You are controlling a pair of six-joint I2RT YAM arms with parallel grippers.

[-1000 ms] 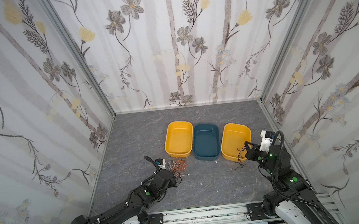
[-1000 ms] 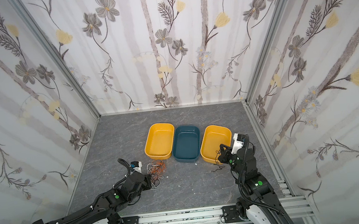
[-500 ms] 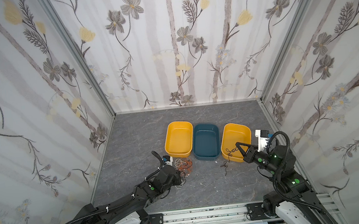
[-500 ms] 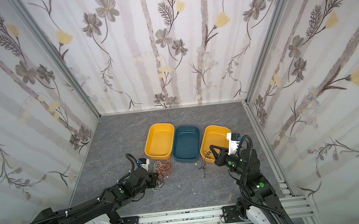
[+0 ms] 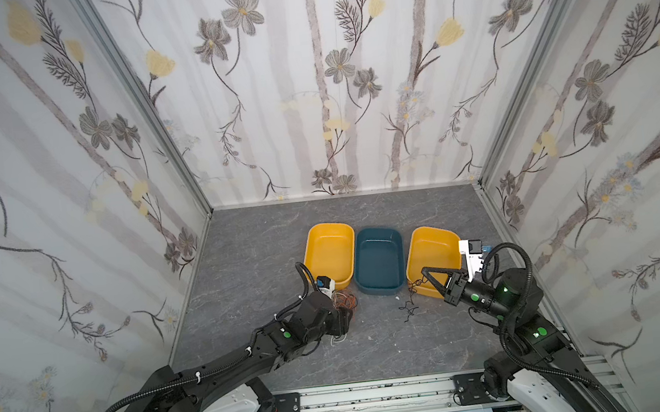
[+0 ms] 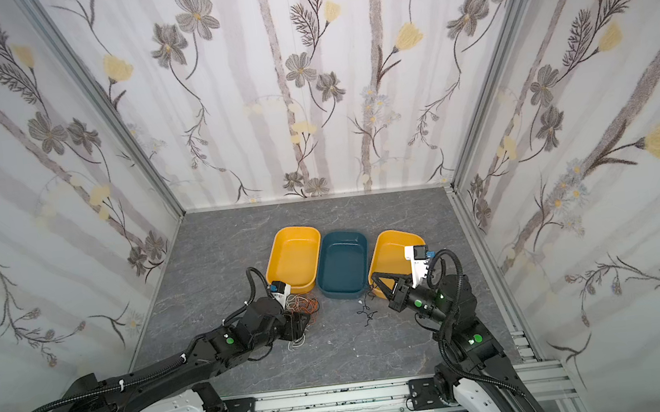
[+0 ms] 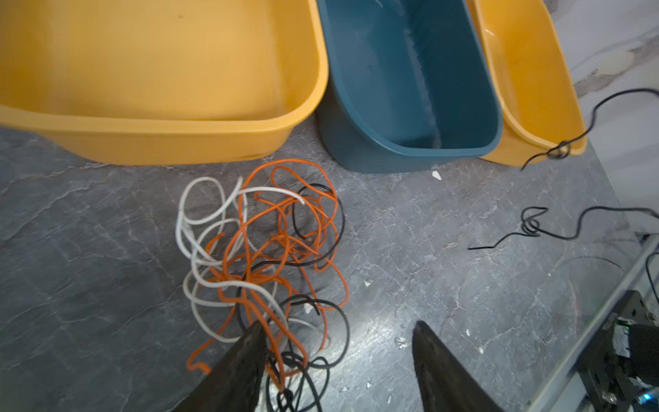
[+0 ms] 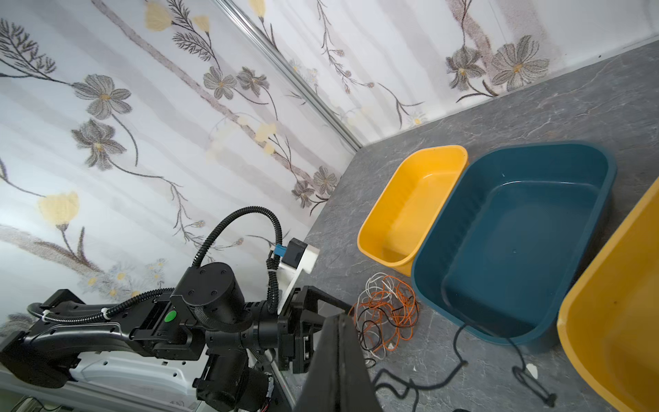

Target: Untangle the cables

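Black arms (image 5: pixel 228 364), corrugated hoses (image 8: pixel 249 209), green dots (image 8: pixel 171 316).

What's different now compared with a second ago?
The left gripper has opened, letting go of the tangled cables. The right gripper, shut on a black cable, swung toward the middle, dragging it along. The three trays have not moved.

Orange, white, black cables (image 7: pixel 264 249) tangled in heap, one black cable (image 7: pixel 530 225) apart
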